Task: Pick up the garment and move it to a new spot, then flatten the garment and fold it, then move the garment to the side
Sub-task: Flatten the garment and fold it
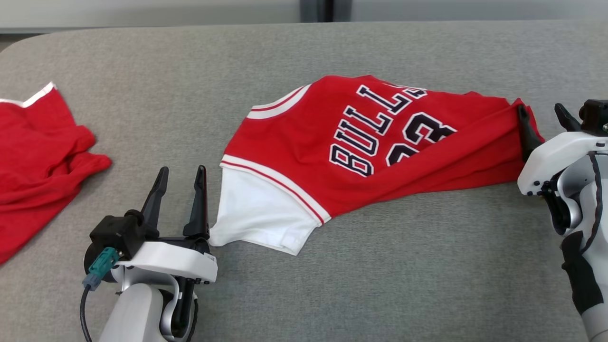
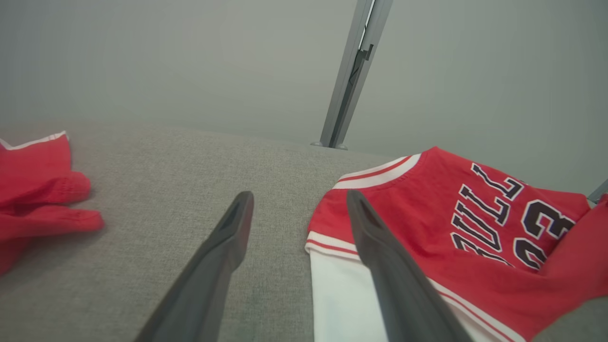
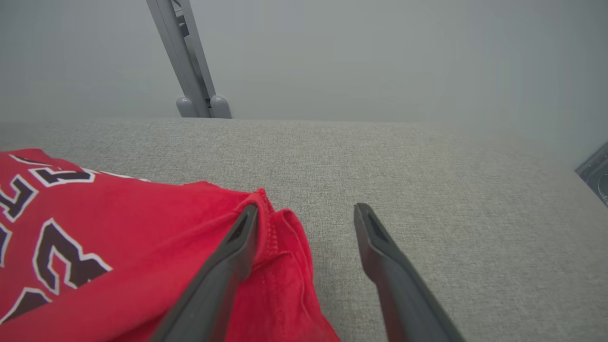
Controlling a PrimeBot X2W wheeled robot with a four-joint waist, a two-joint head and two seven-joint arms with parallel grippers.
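Observation:
The garment (image 1: 361,142) is a red jersey with black-and-white lettering and a white sleeve, lying in a loose fold across the middle of the grey table. My left gripper (image 1: 183,171) stands open just left of the white sleeve; in the left wrist view its right finger overlaps the garment (image 2: 427,223) while the left gripper (image 2: 299,197) holds nothing. My right gripper (image 1: 540,111) is open at the garment's right end. In the right wrist view the bunched red hem of the garment (image 3: 118,237) rests against the left finger of the right gripper (image 3: 308,209), ungripped.
A second red cloth (image 1: 38,161) with white trim lies crumpled at the table's left edge. The padded grey table (image 1: 304,57) stretches behind and in front of the garment. A grey post (image 2: 349,80) stands beyond the far edge.

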